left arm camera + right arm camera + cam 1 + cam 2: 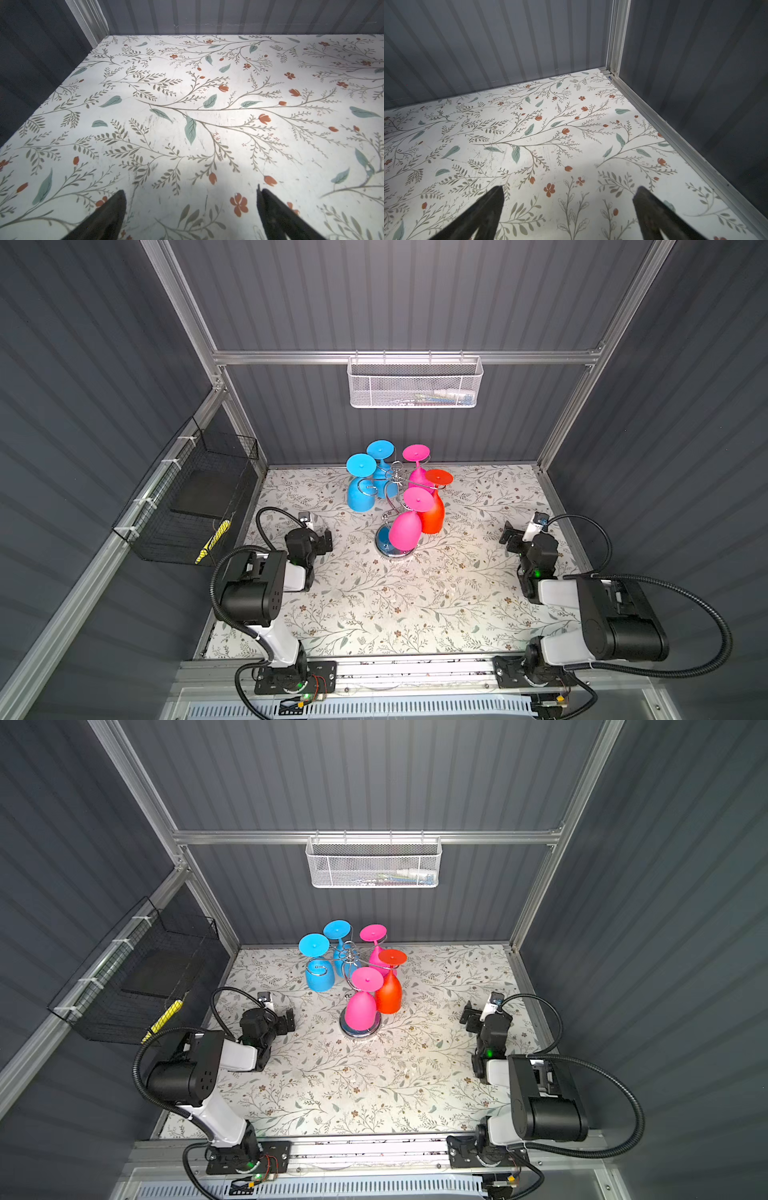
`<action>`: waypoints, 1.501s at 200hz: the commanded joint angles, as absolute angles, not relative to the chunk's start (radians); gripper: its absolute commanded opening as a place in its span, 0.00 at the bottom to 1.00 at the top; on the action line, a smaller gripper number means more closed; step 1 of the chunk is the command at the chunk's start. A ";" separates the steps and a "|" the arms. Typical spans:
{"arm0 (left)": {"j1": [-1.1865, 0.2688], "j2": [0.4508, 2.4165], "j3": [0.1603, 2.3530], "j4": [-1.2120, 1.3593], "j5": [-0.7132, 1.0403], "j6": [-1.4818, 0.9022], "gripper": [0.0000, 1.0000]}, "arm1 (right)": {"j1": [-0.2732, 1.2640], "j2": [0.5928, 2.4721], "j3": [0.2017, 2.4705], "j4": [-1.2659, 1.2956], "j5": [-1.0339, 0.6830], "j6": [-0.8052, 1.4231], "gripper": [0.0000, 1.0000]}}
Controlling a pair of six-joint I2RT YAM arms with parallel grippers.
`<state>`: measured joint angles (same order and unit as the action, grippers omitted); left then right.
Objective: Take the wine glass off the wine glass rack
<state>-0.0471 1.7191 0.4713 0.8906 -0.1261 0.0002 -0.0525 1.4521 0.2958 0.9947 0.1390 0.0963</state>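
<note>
The chrome wine glass rack stands on its round mirror base at the table's middle back in both top views. Several wine glasses hang from it upside down: two blue, two pink and one orange-red. My left gripper hovers open, low over the table and left of the rack's base, with nothing in it. My right gripper is open too, empty, well to the rack's right. Both wrist views show only the floral tabletop between the fingers.
A white mesh basket hangs on the back rail above the rack. A black wire basket with a yellow item is fixed to the left wall. Grey ribbed walls and aluminium posts enclose the floral table.
</note>
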 commanded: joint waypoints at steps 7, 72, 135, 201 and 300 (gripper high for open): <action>-0.052 1.720 0.483 0.894 -0.117 0.020 1.00 | -0.048 1.456 0.302 1.014 0.150 0.091 0.99; -0.052 1.721 0.483 0.894 -0.116 0.020 1.00 | -0.047 1.456 0.306 1.005 0.152 0.090 0.99; -0.052 1.721 0.485 0.893 -0.116 0.020 1.00 | -0.048 1.459 0.306 1.008 0.151 0.092 0.99; -0.052 1.627 0.472 0.848 -0.134 0.015 1.00 | -0.048 1.401 0.280 1.015 0.085 0.063 0.99; -0.052 1.144 0.956 -0.171 0.005 -0.197 1.00 | -0.023 0.875 1.112 -0.527 -0.475 0.529 0.99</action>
<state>-0.0471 1.1473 0.8879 0.1177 -0.0864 -0.1066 -0.0422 0.8383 1.0153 -0.1497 -0.2008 0.3351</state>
